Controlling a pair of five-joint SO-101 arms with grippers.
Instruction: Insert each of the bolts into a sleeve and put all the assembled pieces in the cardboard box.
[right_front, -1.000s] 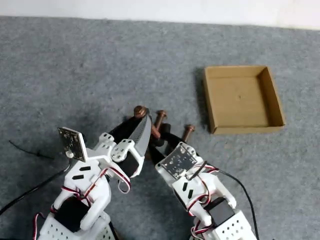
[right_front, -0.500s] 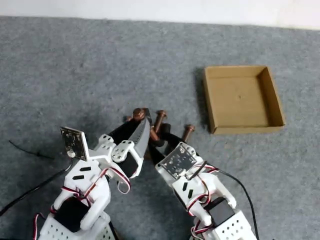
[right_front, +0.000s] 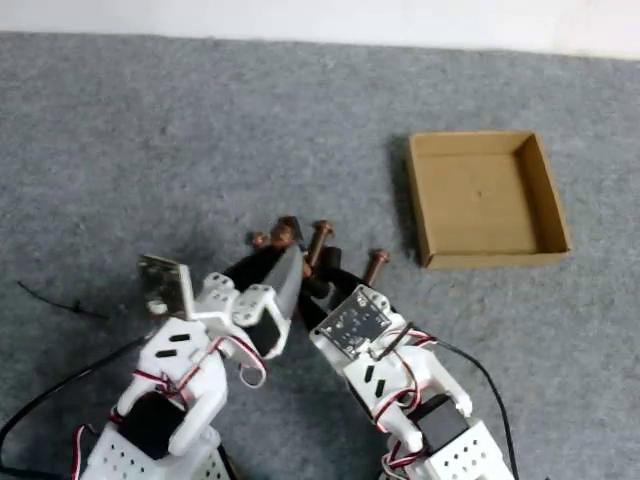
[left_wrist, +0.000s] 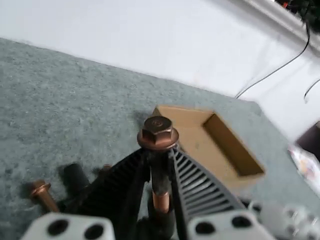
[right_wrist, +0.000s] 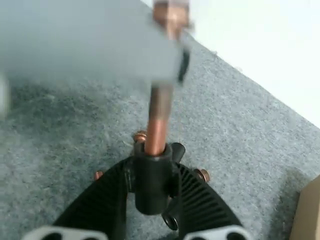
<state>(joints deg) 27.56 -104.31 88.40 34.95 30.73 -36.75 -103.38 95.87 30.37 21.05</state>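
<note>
Here, left end effector (left_wrist: 159, 154) clamps 1 bolt (left_wrist: 158, 134), tip inside the sleeve (right_wrist: 151, 189) right end effector (right_wrist: 152, 171) grips.

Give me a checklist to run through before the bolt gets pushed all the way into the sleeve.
1. Left gripper holding the bolt: ok, it is shut on the shaft just behind the head.
2. Right gripper holding the sleeve: ok, it is clamped from both sides.
3. Bolt tip started in the sleeve: ok, the shaft enters its open end.
4. Bolt seated up to the head: not ok, a long bare stretch of shaft shows outside the sleeve.
5. Shaft straight in line with the sleeve: cannot tell.
6. Cardboard box ready: ok, nothing lies in it.
</note>
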